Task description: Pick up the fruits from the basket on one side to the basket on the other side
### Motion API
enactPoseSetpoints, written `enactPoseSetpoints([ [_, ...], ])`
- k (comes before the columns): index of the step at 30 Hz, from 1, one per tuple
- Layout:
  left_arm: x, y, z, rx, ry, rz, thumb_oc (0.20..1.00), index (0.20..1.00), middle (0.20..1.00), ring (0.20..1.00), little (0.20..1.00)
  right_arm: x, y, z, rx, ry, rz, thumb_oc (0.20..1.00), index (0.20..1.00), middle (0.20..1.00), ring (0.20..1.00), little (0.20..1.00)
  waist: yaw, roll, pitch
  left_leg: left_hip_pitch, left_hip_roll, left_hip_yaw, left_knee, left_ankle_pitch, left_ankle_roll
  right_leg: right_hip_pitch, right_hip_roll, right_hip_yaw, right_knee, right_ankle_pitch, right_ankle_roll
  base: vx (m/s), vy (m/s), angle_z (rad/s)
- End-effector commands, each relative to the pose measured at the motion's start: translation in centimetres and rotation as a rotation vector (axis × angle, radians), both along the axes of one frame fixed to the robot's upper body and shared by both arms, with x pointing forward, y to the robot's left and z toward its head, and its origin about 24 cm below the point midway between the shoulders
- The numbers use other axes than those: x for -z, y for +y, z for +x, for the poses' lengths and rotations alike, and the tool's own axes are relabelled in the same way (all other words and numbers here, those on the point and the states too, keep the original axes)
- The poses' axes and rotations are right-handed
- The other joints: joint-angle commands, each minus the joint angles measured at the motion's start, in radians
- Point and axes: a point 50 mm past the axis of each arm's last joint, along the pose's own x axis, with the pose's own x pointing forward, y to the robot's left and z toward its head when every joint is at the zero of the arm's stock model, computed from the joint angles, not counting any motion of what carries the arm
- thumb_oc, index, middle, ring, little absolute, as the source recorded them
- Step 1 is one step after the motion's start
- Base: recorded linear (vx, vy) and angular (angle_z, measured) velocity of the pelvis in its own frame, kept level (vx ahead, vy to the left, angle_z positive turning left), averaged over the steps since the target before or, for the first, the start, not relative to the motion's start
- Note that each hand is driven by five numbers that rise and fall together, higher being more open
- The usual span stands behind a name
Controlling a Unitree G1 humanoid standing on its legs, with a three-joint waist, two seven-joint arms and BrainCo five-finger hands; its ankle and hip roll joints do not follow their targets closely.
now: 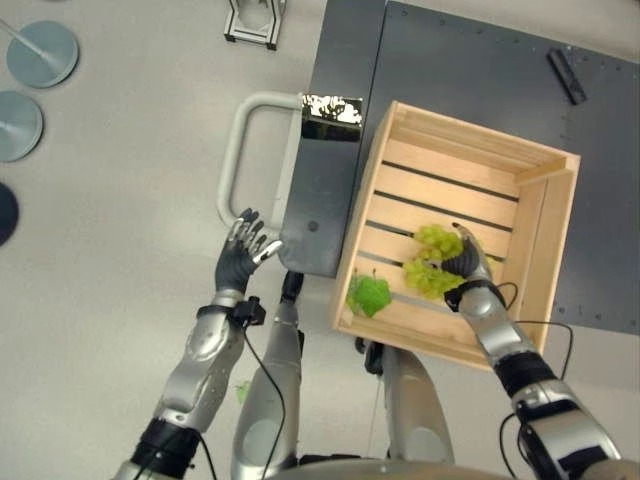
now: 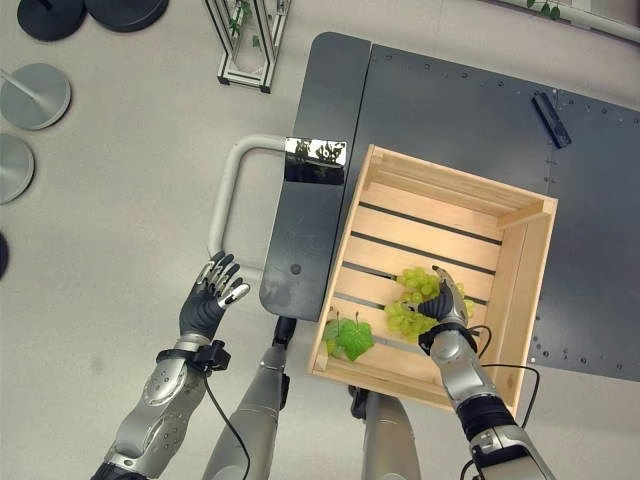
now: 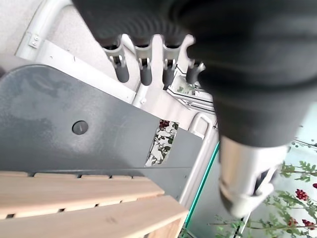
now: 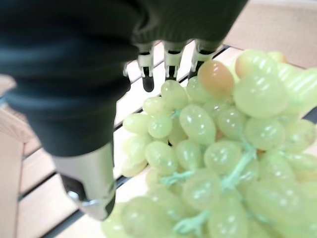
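One pale green grape bunch beneath the loosely extended right hand, nothing gripped.

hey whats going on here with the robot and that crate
The robot's right hand is down inside the wooden crate, fingers straight against a bunch of green grapes lying on the slats. A green leaf lies near the crate's front corner. The left hand hangs open over the floor beside the grey table.

Left hand raised, fingers straight; right hand reaching forward, fingers extended.
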Motion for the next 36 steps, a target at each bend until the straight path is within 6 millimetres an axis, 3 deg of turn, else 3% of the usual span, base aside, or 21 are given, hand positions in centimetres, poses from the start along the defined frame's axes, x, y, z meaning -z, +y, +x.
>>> enactPoseSetpoints([
  [1, -2.1, -0.5, -0.8, 0.018, -0.109, -0.071, 1.0, 1.0, 1.0, 1.0, 1.0, 3.1, 0.6, -1.0, -0.01, 0.157, -0.026, 1.0, 1.0, 1.0, 1.0, 1.0, 0.002, 0.018, -0.015, -0.012, 0.002, 0.023, -0.029, -0.039, 0.025, -0.008, -0.016, 0.043, -0.043, -0.018, -0.001, 0.0, 0.0, 0.0],
  [15, -2.0, -1.1, -1.0, 0.061, -0.098, -0.054, 1.0, 1.0, 1.0, 1.0, 1.0, 5.2, 0.0, -0.8, 0.051, 0.337, -0.084, 1.0, 1.0, 1.0, 1.0, 1.0, 0.021, 0.05, -0.015, -0.02, -0.007, 0.021, -0.026, -0.039, 0.031, -0.019, -0.021, 0.039, -0.033, -0.013, 0.001, 0.0, 0.0, 0.0],
  [36, -1.7, -1.3, -1.1, 0.071, -0.076, -0.041, 1.0, 1.0, 1.0, 1.0, 1.0, 5.4, 0.8, -0.4, 0.022, 0.402, -0.186, 1.0, 1.0, 1.0, 1.0, 1.0, 0.038, 0.08, -0.015, -0.074, -0.018, 0.02, -0.008, -0.034, 0.032, -0.071, -0.027, 0.035, -0.009, -0.013, 0.001, 0.0, 0.001, 0.01],
])
